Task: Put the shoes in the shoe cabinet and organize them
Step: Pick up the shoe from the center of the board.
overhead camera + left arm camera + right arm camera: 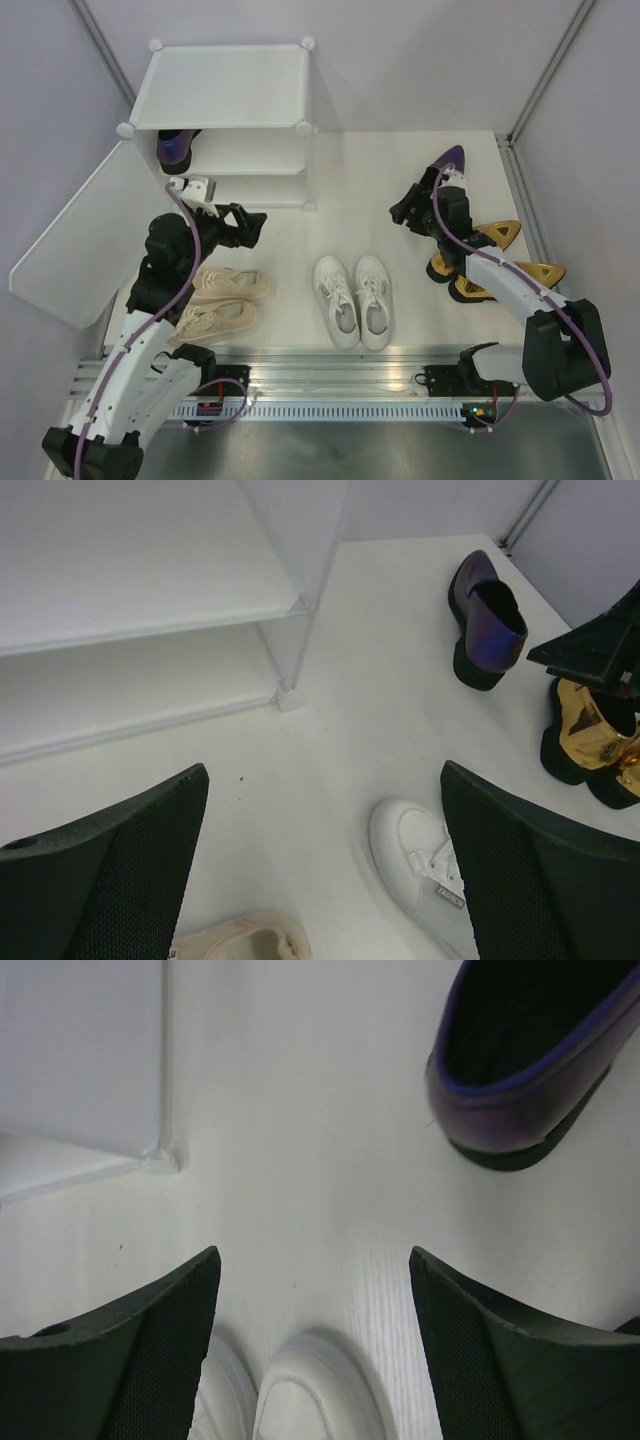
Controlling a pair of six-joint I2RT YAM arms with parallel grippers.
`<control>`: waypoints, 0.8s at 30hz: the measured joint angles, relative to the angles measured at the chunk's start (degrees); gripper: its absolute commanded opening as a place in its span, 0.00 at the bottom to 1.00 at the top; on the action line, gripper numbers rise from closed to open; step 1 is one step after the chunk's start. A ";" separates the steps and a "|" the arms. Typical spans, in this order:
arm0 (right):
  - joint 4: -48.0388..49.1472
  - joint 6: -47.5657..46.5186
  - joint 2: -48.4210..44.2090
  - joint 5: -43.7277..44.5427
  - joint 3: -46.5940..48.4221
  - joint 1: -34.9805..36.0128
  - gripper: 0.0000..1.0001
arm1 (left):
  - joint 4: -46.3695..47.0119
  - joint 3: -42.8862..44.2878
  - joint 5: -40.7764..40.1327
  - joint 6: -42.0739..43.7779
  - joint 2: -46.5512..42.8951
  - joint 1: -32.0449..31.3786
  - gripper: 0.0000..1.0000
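Observation:
The white shoe cabinet [222, 88] stands at the back left with its door [75, 240] swung open to the left. One purple loafer [176, 148] sits inside on the left. The other purple loafer [447, 160] [487, 620] [520, 1060] lies on the table at the right. My left gripper [254, 225] [320, 860] hangs open and empty in front of the cabinet, above the beige sneakers [225, 300]. My right gripper [402, 212] [312, 1300] is open and empty just left of that loafer. White sneakers [352, 300] [310, 1390] lie in the middle, and gold heels [500, 255] [590, 730] are at the right.
The cabinet's inner shelf [150, 620] and front corner post [165, 1155] show in the wrist views. A grey rail [330, 375] runs along the near table edge by the arm bases. Grey walls close in the back and sides.

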 measured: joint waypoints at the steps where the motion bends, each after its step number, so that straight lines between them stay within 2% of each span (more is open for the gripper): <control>1: -0.74 -0.02 0.22 0.42 1.18 -1.29 0.81 | 0.00 -0.15 0.00 0.24 -1.27 -0.85 1.00; 3: -2.99 -0.02 1.55 1.27 5.03 -4.55 0.82 | 0.31 -0.17 0.00 0.31 -2.51 -1.05 1.00; 5: -5.22 -0.02 3.80 2.14 9.07 -7.17 0.87 | 0.26 -0.17 -0.02 0.26 -2.05 -1.05 1.00; 6: -5.95 0.04 5.16 2.82 11.06 -8.26 0.94 | -0.04 -0.17 -0.22 0.24 -1.60 -1.05 1.00; 8: -7.93 -0.13 7.72 4.44 14.12 -9.35 0.97 | -0.96 -0.20 -1.27 0.07 -0.94 -1.05 1.00; 16: -14.45 -1.36 20.48 9.29 23.34 -9.77 0.98 | -2.58 -0.63 -4.74 -0.17 -4.24 -1.16 0.94; 20: -16.87 -1.81 27.19 10.54 28.22 -10.40 0.98 | -2.58 -0.63 -5.20 -0.17 -4.98 -1.90 1.00; 24: -17.77 -2.45 32.98 11.10 32.37 -10.86 0.98 | -2.62 -0.63 -6.01 -0.20 -5.14 -2.40 1.00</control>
